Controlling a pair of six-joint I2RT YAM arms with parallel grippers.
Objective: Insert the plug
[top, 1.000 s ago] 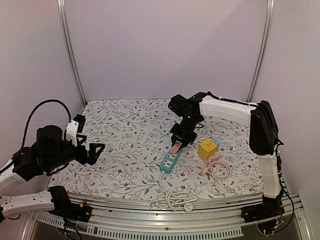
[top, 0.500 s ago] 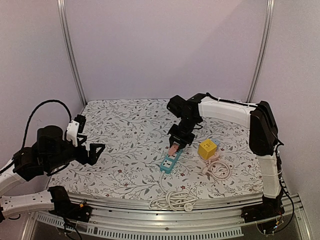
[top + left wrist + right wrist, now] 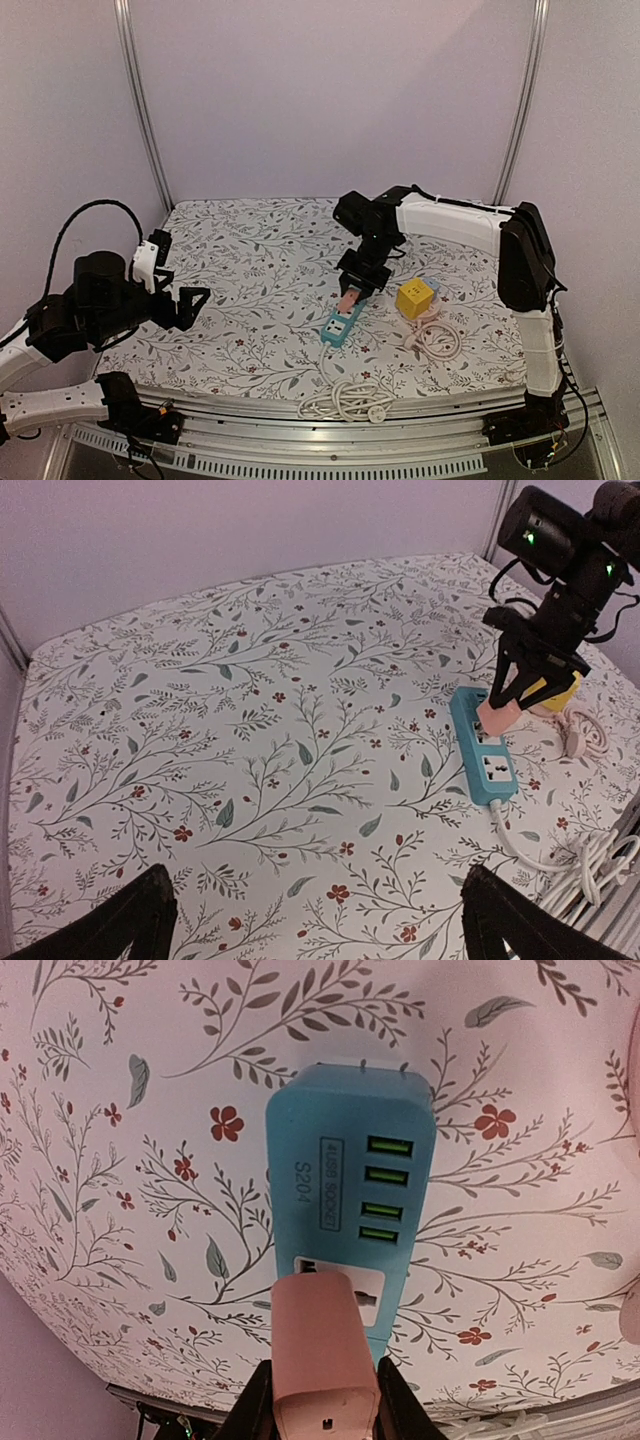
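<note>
right claw (image 3: 351, 291) edged left | clenched on pink plug (image 3: 320, 1350) | prongs hidden | left claw (image 3: 320, 920) released

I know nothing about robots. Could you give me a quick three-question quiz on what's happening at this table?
1. True or false: the right gripper holds the pink plug at the blue power strip.
2. The left gripper is: A) open and empty, B) gripping a spoon, C) closed tight.
3. Fill in: the power strip has ___ green slots in a row.

Key: 1 true; 2 A; 3 four.
</note>
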